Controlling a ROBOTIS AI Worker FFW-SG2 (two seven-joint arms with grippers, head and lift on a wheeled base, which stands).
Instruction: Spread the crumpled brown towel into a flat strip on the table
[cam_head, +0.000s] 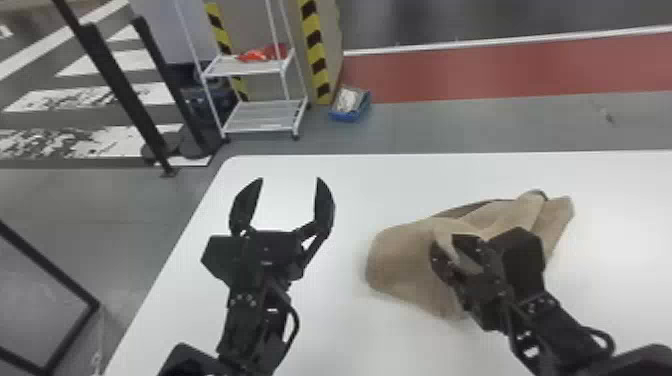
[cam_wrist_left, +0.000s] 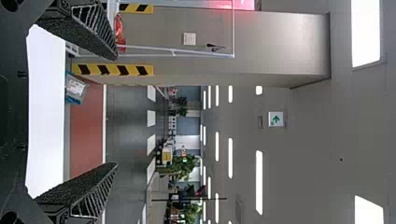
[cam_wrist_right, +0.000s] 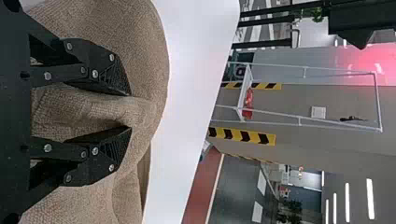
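right gripper: closing on a raised fold of the brown towel, fabric between its two fingers (cam_head: 444, 241)
brown towel: crumpled in a heap on the table, beneath and around that gripper (cam_head: 402, 255)
left gripper: released, fingers spread wide, over the table to the towel's left, apart from it (cam_head: 290, 179)
table: white, flat (cam_head: 345, 345)
floor beyond: white cart (cam_head: 260, 124), blue bin near it (cam_head: 345, 118)

Head view downward, wrist views outward, rack (cam_head: 262, 120) shared
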